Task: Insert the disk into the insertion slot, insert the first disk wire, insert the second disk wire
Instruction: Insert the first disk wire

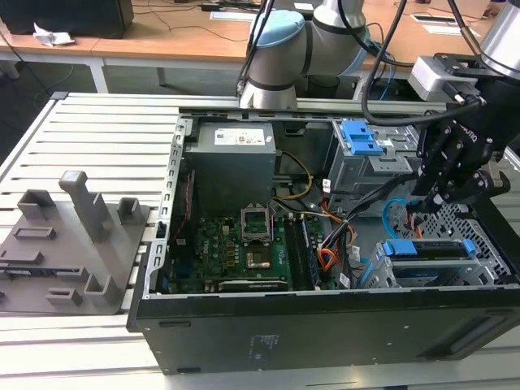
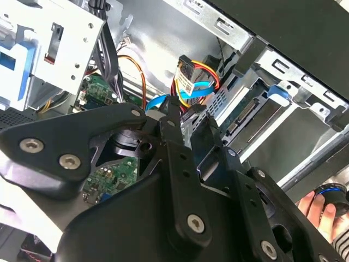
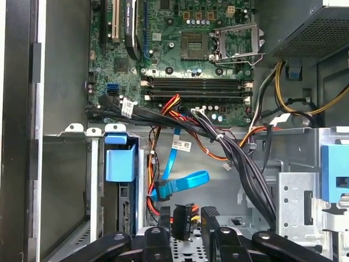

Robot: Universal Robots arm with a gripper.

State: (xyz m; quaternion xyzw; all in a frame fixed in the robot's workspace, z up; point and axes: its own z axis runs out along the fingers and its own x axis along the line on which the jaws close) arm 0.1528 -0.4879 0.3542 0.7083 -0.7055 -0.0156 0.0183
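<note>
The disk [image 1: 426, 250] lies in the insertion slot [image 1: 375, 275] at the case's near corner on the exterior view's right, its blue carrier [image 3: 120, 162] showing. My gripper [image 3: 184, 219] hangs just above and behind it, open around a black connector [image 3: 182, 222] with orange, yellow and red wires, the first disk wire. In the second wrist view the fingers [image 2: 173, 128] point toward the disk's connector end [image 2: 246, 115]. The second disk wire [image 3: 188, 180], thin and light blue, loops loose beside the gripper [image 1: 422, 207].
A taller grey bay with a blue latch [image 1: 361, 136] stands behind the slot. A thick black cable bundle [image 3: 234, 158] crosses beside the gripper. The motherboard [image 1: 236, 252] and power supply [image 1: 231, 158] fill the case's other half. A person's hand [image 2: 313, 207] rests outside the case.
</note>
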